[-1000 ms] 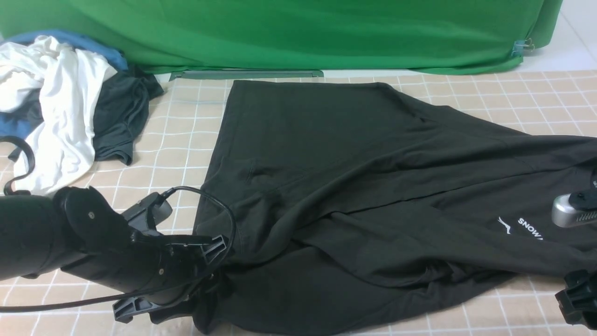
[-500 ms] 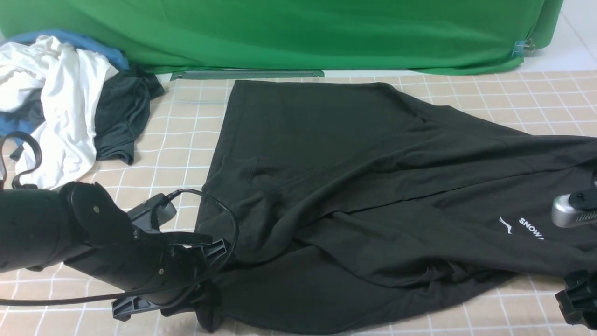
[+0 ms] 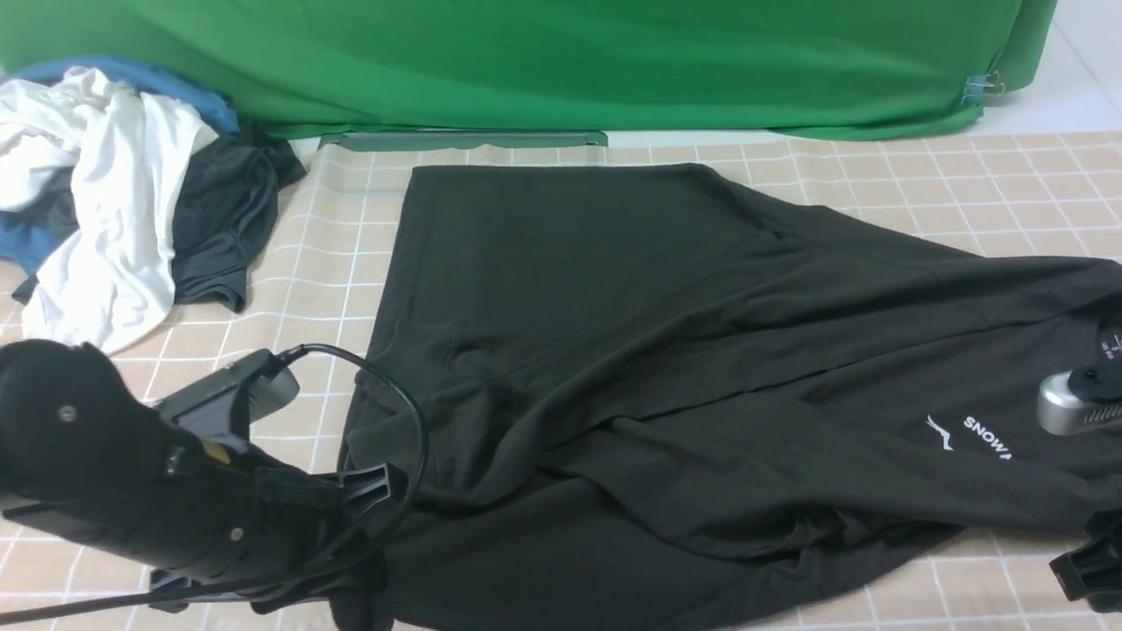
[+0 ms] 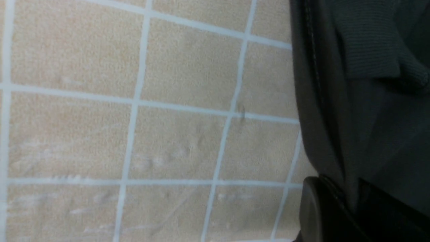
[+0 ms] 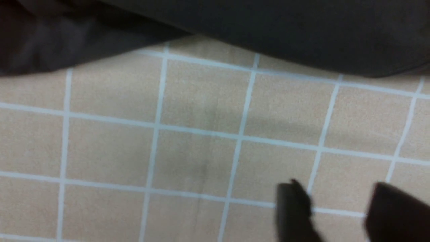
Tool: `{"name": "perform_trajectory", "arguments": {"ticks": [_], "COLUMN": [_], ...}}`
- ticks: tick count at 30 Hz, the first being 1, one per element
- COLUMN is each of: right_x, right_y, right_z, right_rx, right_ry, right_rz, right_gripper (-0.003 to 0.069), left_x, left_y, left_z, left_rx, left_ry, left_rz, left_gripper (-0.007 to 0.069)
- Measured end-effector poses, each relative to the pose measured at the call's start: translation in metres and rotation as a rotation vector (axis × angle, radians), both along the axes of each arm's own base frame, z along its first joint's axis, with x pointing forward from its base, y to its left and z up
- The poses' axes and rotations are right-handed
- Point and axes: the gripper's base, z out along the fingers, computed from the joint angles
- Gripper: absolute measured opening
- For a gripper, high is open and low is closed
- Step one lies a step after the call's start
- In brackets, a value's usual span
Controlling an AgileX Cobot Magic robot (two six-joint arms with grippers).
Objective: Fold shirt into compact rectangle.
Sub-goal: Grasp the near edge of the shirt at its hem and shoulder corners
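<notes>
The black shirt lies spread and wrinkled over most of the checked table cover, its white "SNOW" logo towards the right. At the near left, my left gripper is shut on the shirt's near-left corner. In the left wrist view the hem runs down between the left gripper's closed fingers. My right gripper sits at the near right edge of the front view, mostly cut off. In the right wrist view the right gripper is open over bare cover, short of the shirt's edge.
A heap of clothes lies at the back left: a white garment, a dark grey one and a blue one. A green backdrop hangs behind the table. The right wrist's silver camera housing hangs over the shirt's right part.
My left arm has moved left and towards the near edge, dragging the shirt's corner with it; the whole shirt has slid left. The right gripper has closed partway.
</notes>
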Motion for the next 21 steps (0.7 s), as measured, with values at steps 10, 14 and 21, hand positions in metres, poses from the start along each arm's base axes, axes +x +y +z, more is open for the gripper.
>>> {"name": "perform_trajectory", "arguments": {"ticks": [10,14,21], "right_x": [0.004,0.009,0.029], "right_y": [-0.036,-0.046,-0.047], "right_z": [-0.001,-0.01,-0.027], "right_rx": [0.007,0.015,0.094], "right_ry": [-0.019,0.0,-0.042], "right_rz": [-0.198,-0.253,-0.33], "right_gripper": [0.0068,0.022,0.0532], "left_x": [0.008,0.009,0.008], "left_y": [0.0,0.001,0.001], "left_z": [0.021,0.023,0.023], "left_rx": [0.044,0.053,0.062], "left_ry": [-0.025,-0.03,-0.029], "left_rz": [-0.038,-0.047,-0.054], "left_gripper": [0.0022,0.0022,0.0022]}}
